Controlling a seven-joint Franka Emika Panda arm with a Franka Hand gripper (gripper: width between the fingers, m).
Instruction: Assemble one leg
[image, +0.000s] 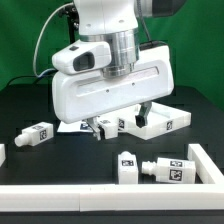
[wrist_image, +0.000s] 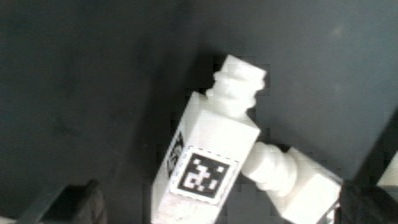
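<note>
No word, brand name or number can be read anywhere here. The only signs are black-and-white square tags (wrist_image: 205, 176), coded patterns rather than letters. One sits on the leg (wrist_image: 226, 115), others on the loose legs (image: 36, 134) on the surface.

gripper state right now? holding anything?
Gripper: open, jaws above the small white blocky plastic leg, not shut on it.

In the exterior view both fingers of the pincer show below the arm's white housing (image: 105, 85) at centre frame. The pincer is not gripping the leg (image: 108, 124). The white panel (image: 165, 122) at centre right is partly covered. A white part (image: 2, 152) is cut off at the left edge. In the wrist view a leg (wrist_image: 214, 150) is blurred and runs past the frame's edge.
</note>
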